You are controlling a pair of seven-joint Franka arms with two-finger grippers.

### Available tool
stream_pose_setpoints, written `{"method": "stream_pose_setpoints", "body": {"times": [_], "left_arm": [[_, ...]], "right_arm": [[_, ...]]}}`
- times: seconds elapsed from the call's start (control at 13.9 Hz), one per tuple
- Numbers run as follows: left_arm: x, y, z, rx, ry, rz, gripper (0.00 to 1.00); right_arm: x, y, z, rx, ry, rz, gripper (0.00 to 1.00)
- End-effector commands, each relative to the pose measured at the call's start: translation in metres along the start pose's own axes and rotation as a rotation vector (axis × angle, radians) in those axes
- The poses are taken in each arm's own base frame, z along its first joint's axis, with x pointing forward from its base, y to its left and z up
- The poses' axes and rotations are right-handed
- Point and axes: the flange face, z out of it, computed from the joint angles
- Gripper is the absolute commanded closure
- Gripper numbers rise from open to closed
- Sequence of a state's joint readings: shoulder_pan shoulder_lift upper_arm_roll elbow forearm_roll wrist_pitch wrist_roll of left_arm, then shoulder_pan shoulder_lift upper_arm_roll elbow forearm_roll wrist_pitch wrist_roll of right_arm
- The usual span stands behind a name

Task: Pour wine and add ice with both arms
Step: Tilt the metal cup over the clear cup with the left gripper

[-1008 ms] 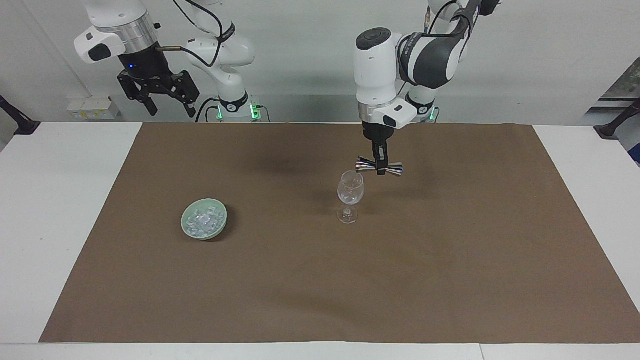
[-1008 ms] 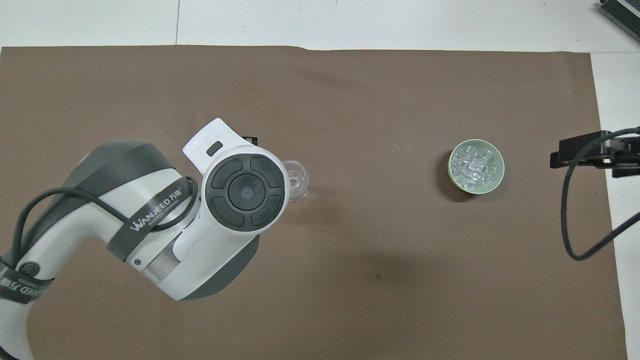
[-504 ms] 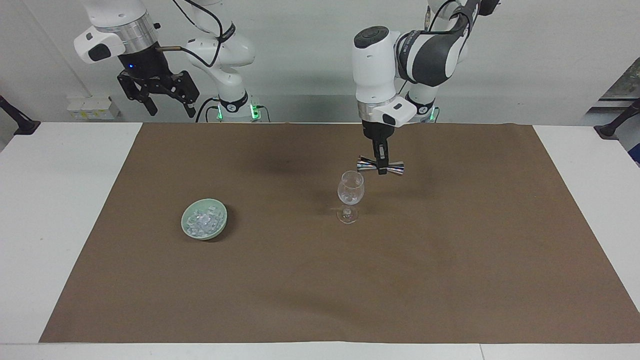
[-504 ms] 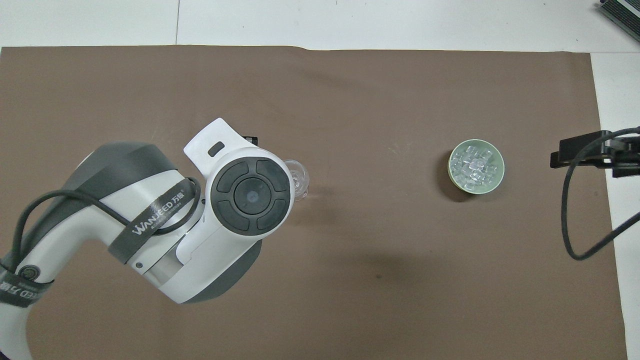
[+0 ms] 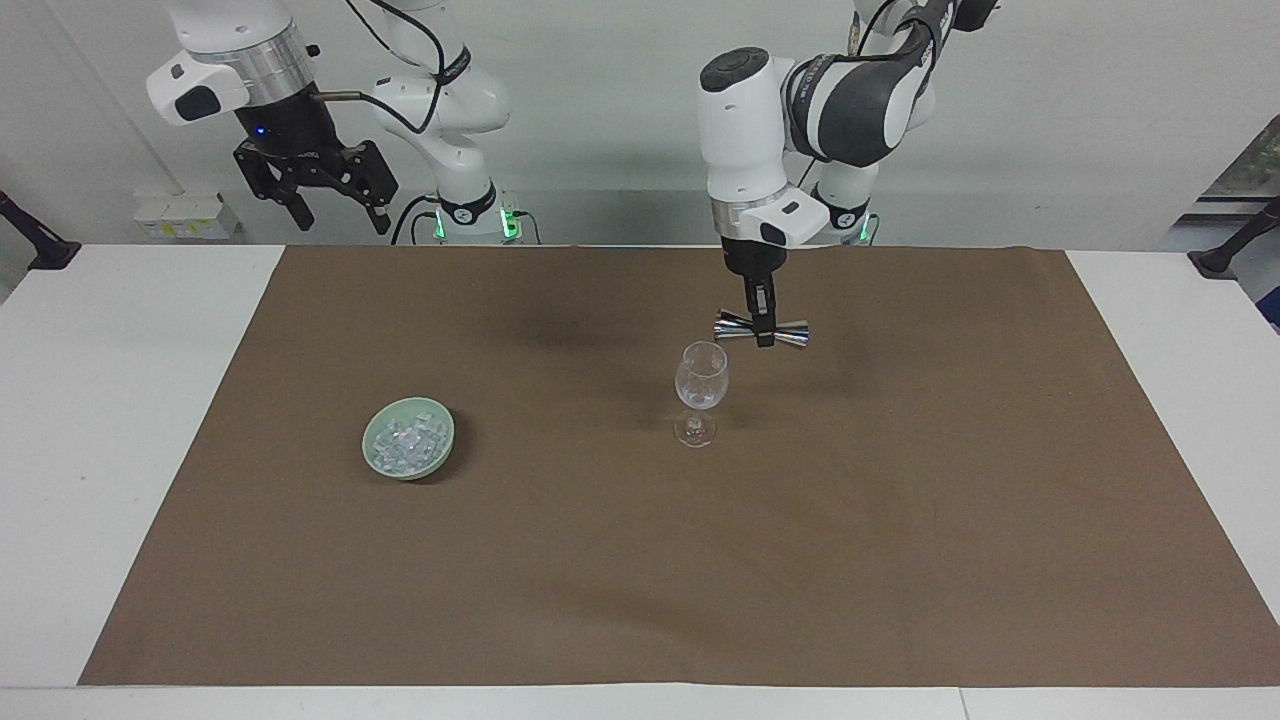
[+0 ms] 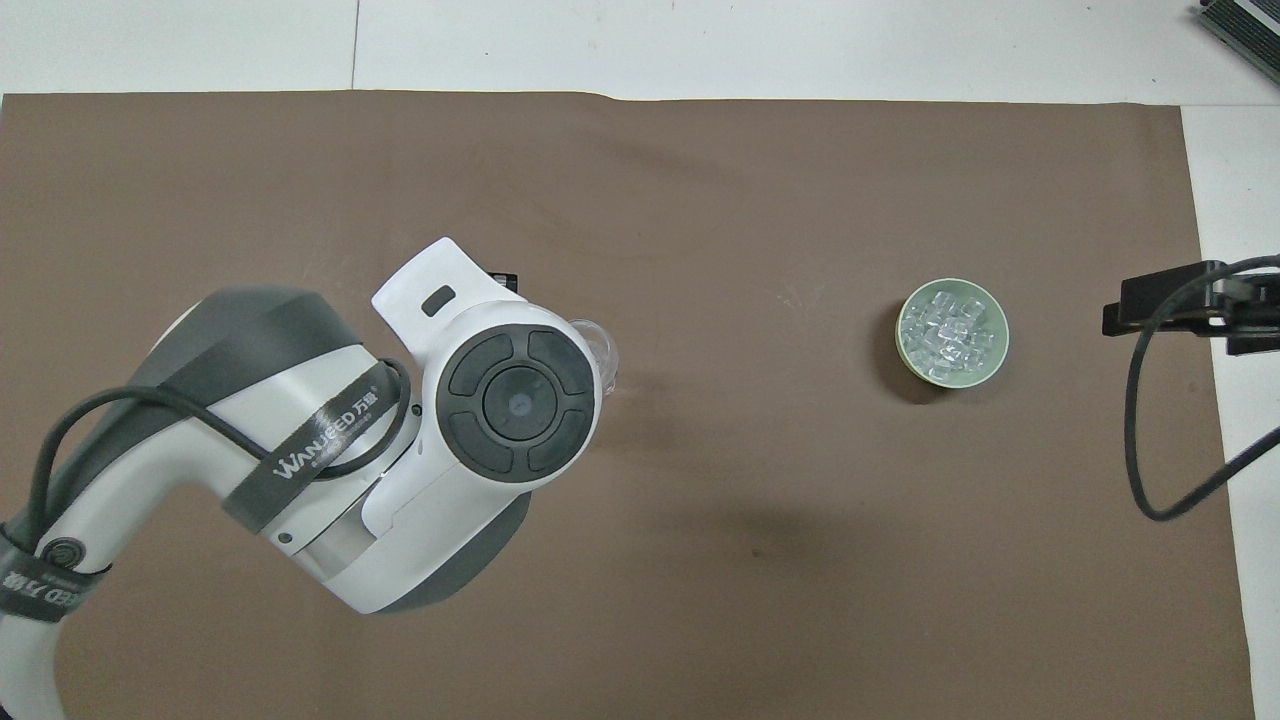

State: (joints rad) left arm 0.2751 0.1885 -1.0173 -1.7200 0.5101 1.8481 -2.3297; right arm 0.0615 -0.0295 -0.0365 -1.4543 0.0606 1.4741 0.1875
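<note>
The ice is sitting in a small pale green bowl on the brown mat, toward the right arm's end of the table and well apart from the wine glass. It's just a heap of little clear cubes, so no real long axis to speak of. The glass stands upright near the middle of the mat, stem vertical, mouth pointing straight up, and looks pretty much empty from here.

The left gripper is clenched around the waist of a shiny metal jigger, hanging just above the glass rim and a bit off to the side of it. The jigger lies on its side, long axis roughly level and running along the table's length, one cup end pointing toward the glass. In the overhead view the left arm hides nearly all of that.

The right gripper waits up high near its own base, fingers spread wide with nothing in them.
</note>
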Motion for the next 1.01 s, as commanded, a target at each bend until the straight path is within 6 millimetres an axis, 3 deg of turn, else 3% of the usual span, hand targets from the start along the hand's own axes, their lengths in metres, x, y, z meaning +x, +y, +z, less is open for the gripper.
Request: {"method": "stream_pose_setpoints", "body": {"times": [0.0, 0.94], "left_arm": [[-0.0039, 0.0022, -0.0057, -0.006, 0.022, 0.000, 1.00], [-0.0072, 0.0029, -0.0043, 0.003, 0.017, 0.006, 1.00]], "right_arm": [[-0.0024, 0.0085, -0.0026, 0.031, 0.013, 0.007, 0.00], [-0.0022, 0.0114, -0.0030, 0.028, 0.015, 0.003, 0.00]]}}
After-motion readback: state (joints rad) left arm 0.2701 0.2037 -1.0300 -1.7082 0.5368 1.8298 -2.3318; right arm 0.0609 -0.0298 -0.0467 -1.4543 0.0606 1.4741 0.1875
